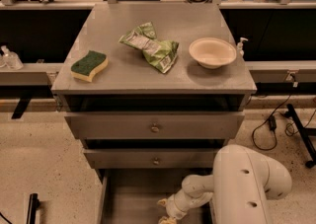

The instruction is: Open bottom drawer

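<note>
The bottom drawer (133, 196) stands pulled out below the two upper grey drawers, and its plain grey box interior shows; its front is below the frame's lower edge. My gripper (165, 216) hangs at the very bottom of the camera view, over the front of that open drawer, partly cut off by the frame. The white arm (242, 188) comes in from the lower right. The middle drawer (156, 159) and the top drawer (155, 126) each show a small round knob.
On the cabinet top (123, 77) lie a green and yellow sponge (89, 65), a crumpled green chip bag (150, 46) and a cream bowl (212, 52). Cables (269, 124) run over the floor at the right. A dark object (32, 205) stands at the lower left.
</note>
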`<state>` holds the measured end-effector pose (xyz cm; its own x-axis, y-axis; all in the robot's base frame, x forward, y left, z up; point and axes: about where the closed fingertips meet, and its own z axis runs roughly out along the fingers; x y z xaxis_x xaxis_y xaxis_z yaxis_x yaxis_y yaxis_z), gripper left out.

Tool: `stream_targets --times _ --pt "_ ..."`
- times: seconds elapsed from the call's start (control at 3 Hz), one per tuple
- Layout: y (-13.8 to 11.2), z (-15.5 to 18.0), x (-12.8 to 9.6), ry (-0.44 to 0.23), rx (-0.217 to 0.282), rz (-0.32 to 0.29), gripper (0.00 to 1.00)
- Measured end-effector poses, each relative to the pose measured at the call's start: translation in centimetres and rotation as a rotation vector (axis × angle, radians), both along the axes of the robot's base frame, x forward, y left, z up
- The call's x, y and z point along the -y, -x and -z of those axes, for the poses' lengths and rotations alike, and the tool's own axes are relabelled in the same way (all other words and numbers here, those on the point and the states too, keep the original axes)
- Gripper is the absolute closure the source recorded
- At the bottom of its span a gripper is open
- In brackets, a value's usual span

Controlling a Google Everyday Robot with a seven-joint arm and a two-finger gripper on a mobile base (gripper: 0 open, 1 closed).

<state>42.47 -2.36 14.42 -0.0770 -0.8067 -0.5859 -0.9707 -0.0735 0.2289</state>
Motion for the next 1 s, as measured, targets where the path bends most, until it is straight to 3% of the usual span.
stream_targets --times 0.33,0.67,1.0 --pt "0.0 0.0 0.0 0.0 0.0 0.0 0.36" --pt "-3.8 -1.8 4.6 0.067 0.127 0.09 0.44" --pt "-6.1 -3.2 7.4 0.108 0.203 0.145 0.41"
